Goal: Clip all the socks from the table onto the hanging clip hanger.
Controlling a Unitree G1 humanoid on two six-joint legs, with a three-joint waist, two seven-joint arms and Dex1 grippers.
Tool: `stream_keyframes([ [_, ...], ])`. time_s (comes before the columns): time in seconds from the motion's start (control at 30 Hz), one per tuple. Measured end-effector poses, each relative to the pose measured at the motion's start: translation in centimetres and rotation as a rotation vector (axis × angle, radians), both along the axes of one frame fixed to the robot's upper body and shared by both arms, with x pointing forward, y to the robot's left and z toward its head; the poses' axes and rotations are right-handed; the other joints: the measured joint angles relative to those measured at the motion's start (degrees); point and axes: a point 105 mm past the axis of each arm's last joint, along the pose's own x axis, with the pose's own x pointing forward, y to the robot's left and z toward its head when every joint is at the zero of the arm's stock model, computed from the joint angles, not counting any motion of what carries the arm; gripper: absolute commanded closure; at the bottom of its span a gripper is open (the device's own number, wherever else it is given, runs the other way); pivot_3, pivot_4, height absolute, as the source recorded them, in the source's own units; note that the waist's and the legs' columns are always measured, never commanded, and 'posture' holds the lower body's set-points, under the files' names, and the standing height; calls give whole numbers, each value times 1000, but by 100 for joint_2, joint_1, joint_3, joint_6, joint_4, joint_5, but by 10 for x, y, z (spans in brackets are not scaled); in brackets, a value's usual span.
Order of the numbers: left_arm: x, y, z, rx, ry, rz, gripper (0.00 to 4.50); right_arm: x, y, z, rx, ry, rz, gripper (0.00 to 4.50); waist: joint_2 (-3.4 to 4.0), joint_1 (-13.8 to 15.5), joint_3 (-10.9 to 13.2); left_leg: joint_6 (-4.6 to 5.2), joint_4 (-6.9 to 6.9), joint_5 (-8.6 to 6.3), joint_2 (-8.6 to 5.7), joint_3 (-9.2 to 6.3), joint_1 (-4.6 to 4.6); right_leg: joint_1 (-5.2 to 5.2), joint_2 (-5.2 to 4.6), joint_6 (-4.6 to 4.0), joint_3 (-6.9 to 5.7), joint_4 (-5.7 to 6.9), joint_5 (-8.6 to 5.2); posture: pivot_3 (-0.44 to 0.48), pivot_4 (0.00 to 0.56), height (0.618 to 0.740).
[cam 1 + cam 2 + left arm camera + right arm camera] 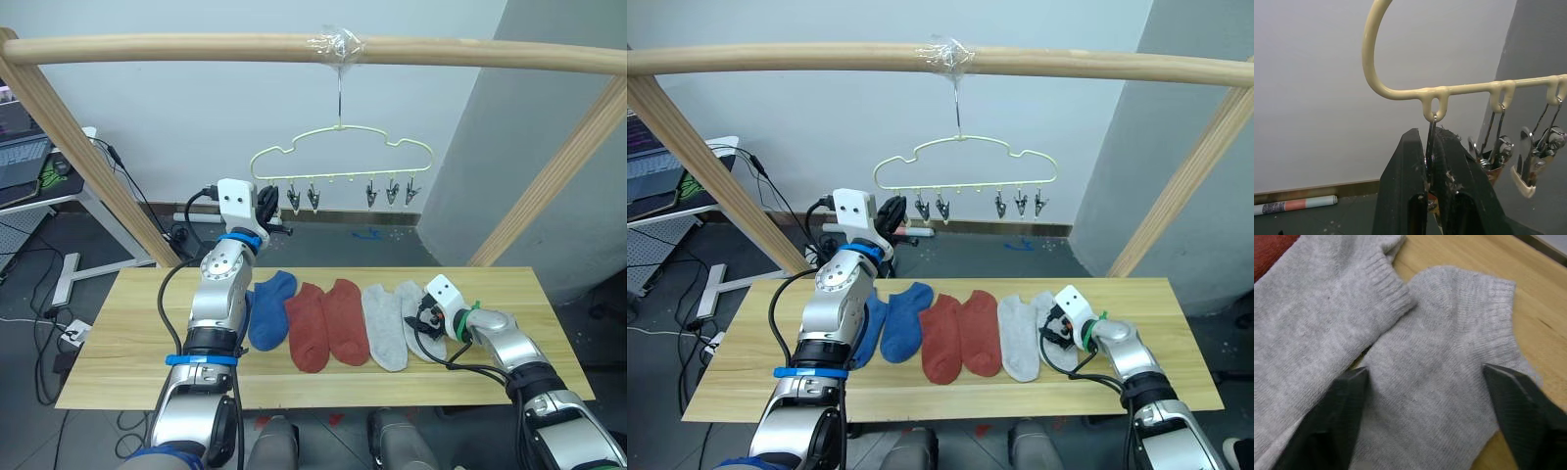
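The pale-yellow clip hanger (pixel 341 147) hangs from the top pole, with a row of dark clips (pixel 391 192) under it. My left gripper (pixel 266 208) is raised to the hanger's leftmost clip (pixel 1430 142) and is shut on it. On the table (pixel 137 333) several socks lie in a row: two blue socks (pixel 904 317), one partly behind my left arm, two rust-red socks (pixel 312 328) and two light grey socks (pixel 384 323). My right gripper (pixel 1432 396) is open and low over the rightmost grey sock (pixel 1449 347), one finger on each side of it.
A round wooden pole frame (pixel 196 47) spans the top, and its slanted legs (pixel 88 166) come down behind the table at both sides. A desk with a laptop (pixel 22 157) and floor cables (pixel 59 323) stand at the left. A grey wall (pixel 549 117) rises at the right.
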Motion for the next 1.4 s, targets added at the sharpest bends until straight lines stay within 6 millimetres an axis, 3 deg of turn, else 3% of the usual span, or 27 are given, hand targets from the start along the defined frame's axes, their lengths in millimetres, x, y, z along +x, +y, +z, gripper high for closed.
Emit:
stream_keyframes([
  [0.27, -1, 1, 0, -2, 0, 4, 4500, -9, -17, -3, -25, 1, 6, 4436, 0, 13, 0, 0, 15, 0, 0, 0, 4, 12, 0, -15, 1, 0, -9, 79, 188, 740],
  [0.5, -2, -6, -5, -128, 79, -59, 4500, -26, -35, -1, -62, -40, 14, 4473, -1, -12, 1, 0, 15, 0, -1, 1, 3, 10, -1, -16, 4, -1, -10, 64, 185, 740],
  [0.63, -3, -6, -6, -190, 124, -87, 4500, -26, -24, 18, -65, -124, 67, 4473, 2, -50, 4, 0, 15, 0, -1, 2, 4, 6, 1, -16, 7, 1, -10, 57, 178, 740],
  [0.7, -5, -5, -5, -261, 163, -118, 4500, -28, -10, 37, -65, -207, 116, 4473, 2, -46, 4, 0, 15, 0, -1, 1, 2, 5, 1, -16, 6, 1, -10, 56, 178, 740],
  [0.87, -11, -2, 3, -571, 311, -246, 4500, -33, 57, 95, -3, -462, 255, 4473, -7, -71, 10, -1, 15, 0, -1, -1, -2, -1, 0, -16, 4, 1, -12, 53, 180, 740],
  [1.07, -26, 0, 11, -707, 414, -376, 4500, -35, 125, 116, 106, -525, 327, 4473, -26, -37, 23, -1, 14, 0, -1, -7, -9, -4, 0, -19, 0, 0, -13, 58, 181, 740],
  [1.4, -39, -8, 22, -725, 428, -458, 4500, -19, 165, 154, 165, -631, 344, 4473, -35, 19, 30, -2, 12, -1, -1, -10, -11, -5, -1, -22, -4, 0, -13, 58, 181, 740],
])
